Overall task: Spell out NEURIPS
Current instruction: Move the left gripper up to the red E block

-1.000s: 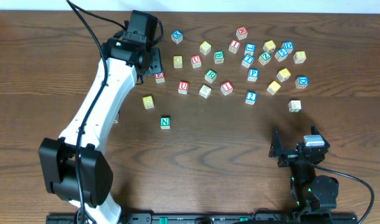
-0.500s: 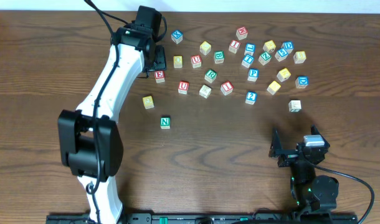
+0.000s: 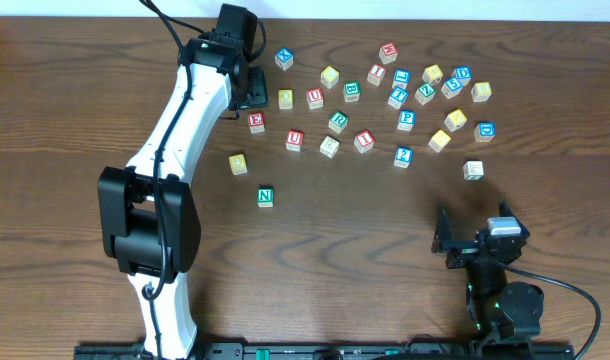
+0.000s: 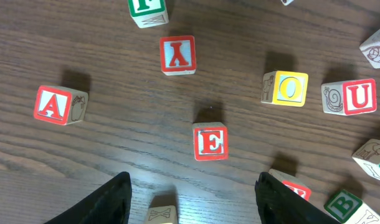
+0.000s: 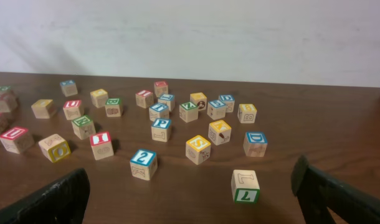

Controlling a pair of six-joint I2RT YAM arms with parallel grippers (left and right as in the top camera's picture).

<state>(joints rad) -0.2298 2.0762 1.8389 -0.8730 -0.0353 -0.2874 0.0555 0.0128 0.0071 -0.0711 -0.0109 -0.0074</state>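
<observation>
Lettered wooden blocks lie scattered over the far half of the table. A green N block (image 3: 265,196) sits alone nearer the front. A red E block (image 3: 256,121) lies just in front of my left gripper (image 3: 247,92). In the left wrist view the E block (image 4: 210,141) lies a little beyond the open jaws (image 4: 199,205). A pale block marked X (image 4: 162,214) sits between the fingers, untouched. A red U block (image 3: 295,140) also shows in the left wrist view (image 4: 359,96). My right gripper (image 3: 455,243) is open and empty (image 5: 193,205) near the front right.
A yellow O block (image 4: 289,88), a red A block (image 4: 53,104) and a red Y block (image 4: 177,54) surround the E. A green 7 block (image 5: 245,186) and a blue 2 block (image 5: 144,163) lie nearest the right gripper. A loose yellow block (image 3: 237,162) sits left of N.
The left arm has stretched farther toward the back of the table. Its gripper has shifted slightly back from the E block. The blocks and the right arm have not moved.
</observation>
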